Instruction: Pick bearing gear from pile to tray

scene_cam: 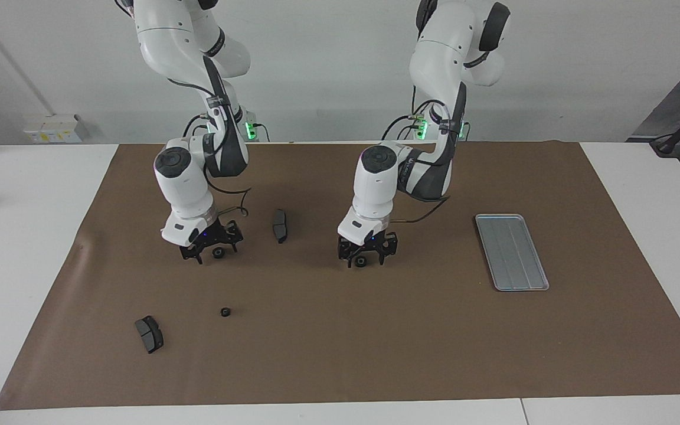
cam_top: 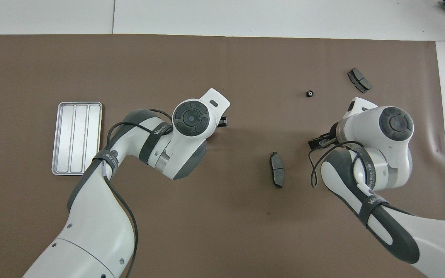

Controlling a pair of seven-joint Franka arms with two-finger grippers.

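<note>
I keep both grippers, left gripper (scene_cam: 362, 258) and right gripper (scene_cam: 218, 251), low at mid-frame, each clear of the black ring (scene_cam: 362, 261); whether they have closed, I cannot tell; lift straight toward the tray (scene_cam: 496, 251).

both grippers hidden overhead by own wrists.

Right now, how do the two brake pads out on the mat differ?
The brake pad between the arms lies close to the robots, seen thin and edge-on in the facing view. The brake pad near the mat's front edge lies farther out, toward the right arm's end, showing its broad face. Both are dark grey and untouched.
</note>
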